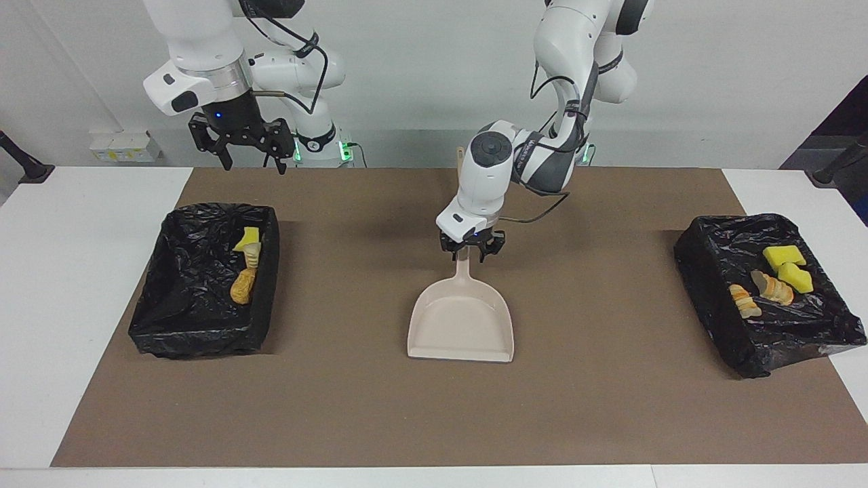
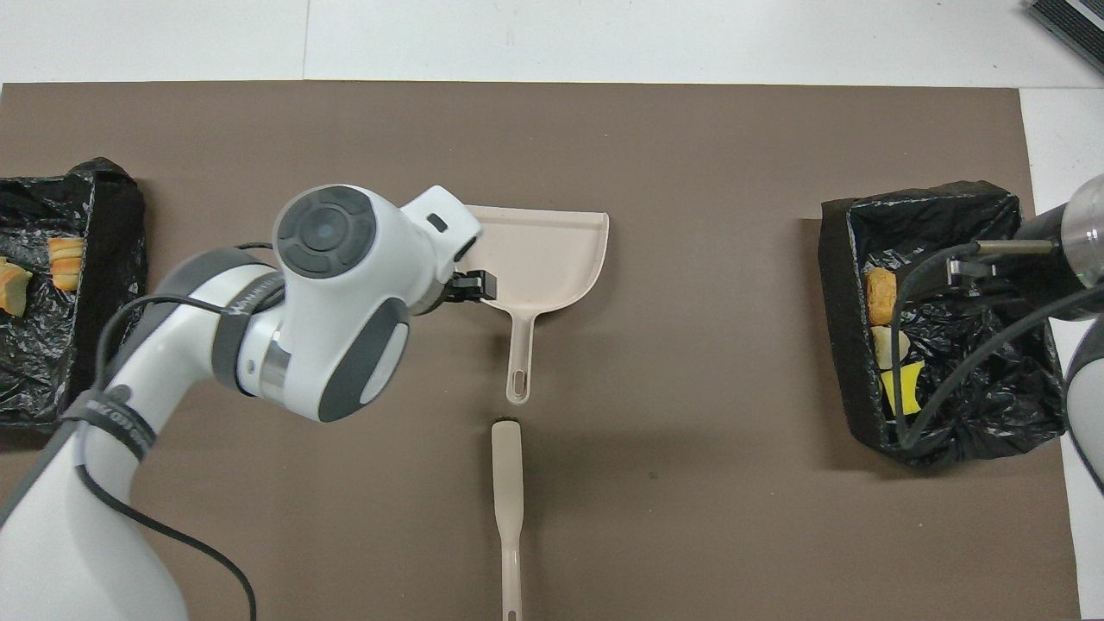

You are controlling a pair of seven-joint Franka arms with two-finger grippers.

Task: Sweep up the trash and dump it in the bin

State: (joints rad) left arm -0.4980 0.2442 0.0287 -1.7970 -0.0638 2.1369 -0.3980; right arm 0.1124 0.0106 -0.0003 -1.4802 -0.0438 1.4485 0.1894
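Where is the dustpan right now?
The dustpan lies flat mid-mat between the two black bins, its handle pointing toward the robots, under the left gripper.

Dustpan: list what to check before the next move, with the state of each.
1. Trash all binned: ok. Three pieces lie in the right-end bin and four in the left-end bin.
2. Dustpan emptied: ok. It lies flat on the mat with nothing in it.
3. Left gripper grip: cannot tell. It is at the dustpan's handle.
4. Brush free: ok. It lies on the mat, nearer to the robots than the dustpan, unheld.
5. Right gripper free: ok. It is open, holds nothing and is raised by the right-end bin.
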